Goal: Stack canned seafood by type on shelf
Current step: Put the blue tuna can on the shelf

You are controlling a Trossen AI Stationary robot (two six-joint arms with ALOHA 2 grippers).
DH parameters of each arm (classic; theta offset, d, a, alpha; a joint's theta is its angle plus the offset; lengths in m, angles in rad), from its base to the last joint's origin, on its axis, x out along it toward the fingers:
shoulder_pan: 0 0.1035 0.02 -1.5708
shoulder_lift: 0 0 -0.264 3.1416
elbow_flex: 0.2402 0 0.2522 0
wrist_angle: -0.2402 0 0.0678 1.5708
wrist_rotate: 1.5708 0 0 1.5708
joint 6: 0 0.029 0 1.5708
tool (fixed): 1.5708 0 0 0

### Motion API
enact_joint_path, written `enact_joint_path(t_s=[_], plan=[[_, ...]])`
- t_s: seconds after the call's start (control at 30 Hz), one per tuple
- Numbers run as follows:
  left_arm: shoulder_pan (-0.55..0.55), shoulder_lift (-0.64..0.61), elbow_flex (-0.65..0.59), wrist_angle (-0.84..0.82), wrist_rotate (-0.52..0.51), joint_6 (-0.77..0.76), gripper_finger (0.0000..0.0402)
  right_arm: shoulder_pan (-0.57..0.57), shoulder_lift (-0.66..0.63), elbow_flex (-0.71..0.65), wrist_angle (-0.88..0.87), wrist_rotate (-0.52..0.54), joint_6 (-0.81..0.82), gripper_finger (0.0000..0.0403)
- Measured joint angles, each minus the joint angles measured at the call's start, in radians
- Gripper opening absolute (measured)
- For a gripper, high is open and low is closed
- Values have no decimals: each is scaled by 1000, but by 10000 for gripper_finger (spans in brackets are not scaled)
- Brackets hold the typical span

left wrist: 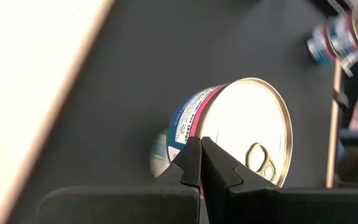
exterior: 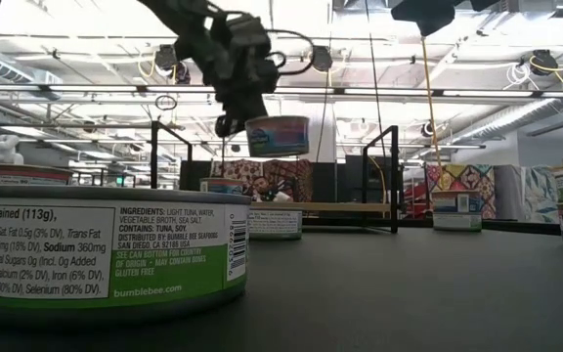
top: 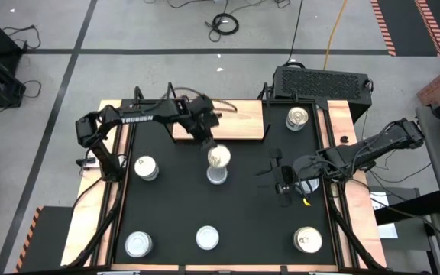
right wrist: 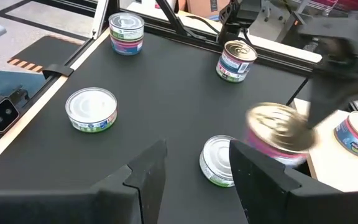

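High view shows the left gripper point(top: 211, 143) clamped shut on the rim of 1 short round metal tin point(top: 218, 157), its shiny pull-tab lid tilted, lifted above a second tin point(top: 217, 174) on the matte black tabletop point(top: 243, 206), just beside the pale wooden shelf point(top: 239, 122). The right gripper point(top: 283, 186) hangs open near the table's right edge, holding nothing.
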State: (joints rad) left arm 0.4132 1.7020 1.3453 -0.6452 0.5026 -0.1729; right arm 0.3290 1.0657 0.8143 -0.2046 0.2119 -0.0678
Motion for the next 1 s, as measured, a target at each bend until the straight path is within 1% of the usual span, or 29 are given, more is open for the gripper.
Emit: enact_joint_path(t_s=[0.27,0.43,0.53,0.7,1.0], plan=[[180,0,0,-24,-13,31,0,0,0,0,-2,0,-8,169],[254,0,-20,-72,-33,48,0,0,0,0,-10,0,-8,169],[282,0,-29,-107,-46,58,0,0,0,0,-10,0,-9,169],[306,0,-39,-117,-91,70,0,0,0,0,-10,0,-22,169],[316,8,-39,-138,-178,83,0,0,0,0,-10,0,-23,169]])
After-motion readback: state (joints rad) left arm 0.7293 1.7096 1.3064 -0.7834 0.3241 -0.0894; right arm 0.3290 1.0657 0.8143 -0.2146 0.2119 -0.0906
